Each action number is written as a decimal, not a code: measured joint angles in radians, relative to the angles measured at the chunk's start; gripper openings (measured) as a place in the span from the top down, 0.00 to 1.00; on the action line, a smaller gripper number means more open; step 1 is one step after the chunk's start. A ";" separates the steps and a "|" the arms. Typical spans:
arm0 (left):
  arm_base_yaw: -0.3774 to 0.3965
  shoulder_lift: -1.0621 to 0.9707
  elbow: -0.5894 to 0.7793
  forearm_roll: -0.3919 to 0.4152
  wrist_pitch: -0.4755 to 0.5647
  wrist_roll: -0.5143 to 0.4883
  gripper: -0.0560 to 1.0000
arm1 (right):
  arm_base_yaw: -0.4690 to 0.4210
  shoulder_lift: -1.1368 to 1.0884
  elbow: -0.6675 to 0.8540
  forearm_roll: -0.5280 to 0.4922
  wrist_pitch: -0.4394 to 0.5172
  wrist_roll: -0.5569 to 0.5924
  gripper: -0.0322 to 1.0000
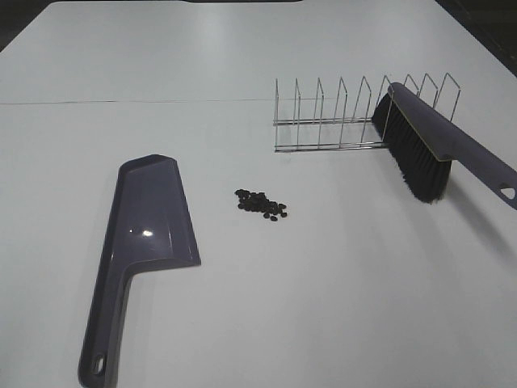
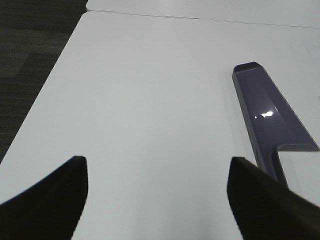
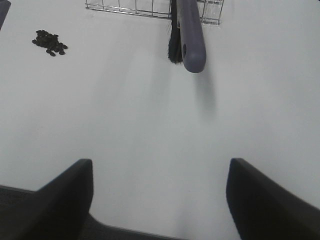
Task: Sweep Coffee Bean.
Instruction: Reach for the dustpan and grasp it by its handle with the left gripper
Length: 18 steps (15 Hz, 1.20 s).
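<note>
A small pile of dark coffee beans (image 1: pixel 261 204) lies on the white table near the middle; it also shows in the right wrist view (image 3: pixel 49 42). A purple dustpan (image 1: pixel 149 234) lies flat to the beans' left, handle toward the near edge; it also shows in the left wrist view (image 2: pixel 270 117). A purple brush (image 1: pixel 428 145) with black bristles leans in a wire rack (image 1: pixel 339 121), handle sticking out to the right (image 3: pixel 189 30). My left gripper (image 2: pixel 157 200) and right gripper (image 3: pixel 160 197) are open and empty. Neither arm shows in the exterior view.
The wire rack stands behind and right of the beans (image 3: pixel 150 7). The table's left edge (image 2: pixel 45 100) borders dark floor. A thin seam (image 1: pixel 129 101) crosses the table at the back.
</note>
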State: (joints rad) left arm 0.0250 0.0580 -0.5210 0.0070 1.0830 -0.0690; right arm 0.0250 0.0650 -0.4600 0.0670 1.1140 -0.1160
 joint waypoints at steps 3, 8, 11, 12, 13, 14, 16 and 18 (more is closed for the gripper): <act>0.000 0.000 0.000 0.017 0.000 -0.030 0.28 | 0.000 0.000 0.000 0.000 0.000 0.000 0.34; 0.000 0.011 0.000 0.026 0.000 -0.036 0.28 | 0.000 0.000 0.000 0.000 0.000 0.000 0.34; 0.000 0.164 0.000 0.026 0.000 -0.036 0.28 | 0.000 0.000 0.000 0.000 0.000 0.000 0.34; 0.000 0.192 0.000 0.026 0.000 -0.036 0.28 | 0.000 0.000 0.000 0.000 0.000 0.000 0.34; 0.000 0.244 0.000 0.026 0.000 -0.036 0.28 | 0.000 0.000 0.000 0.000 0.000 0.000 0.34; 0.000 0.297 0.000 0.026 0.000 -0.036 0.28 | 0.000 0.000 0.000 0.000 0.000 0.000 0.34; 0.000 0.410 0.000 0.026 -0.001 -0.036 0.28 | 0.000 0.000 0.000 0.000 0.000 0.000 0.34; 0.000 0.524 0.000 0.026 -0.002 -0.038 0.28 | 0.000 0.000 0.000 0.000 0.000 0.000 0.34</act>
State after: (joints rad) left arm 0.0250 0.5820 -0.5210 0.0330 1.0810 -0.1070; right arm 0.0250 0.0650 -0.4600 0.0670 1.1140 -0.1160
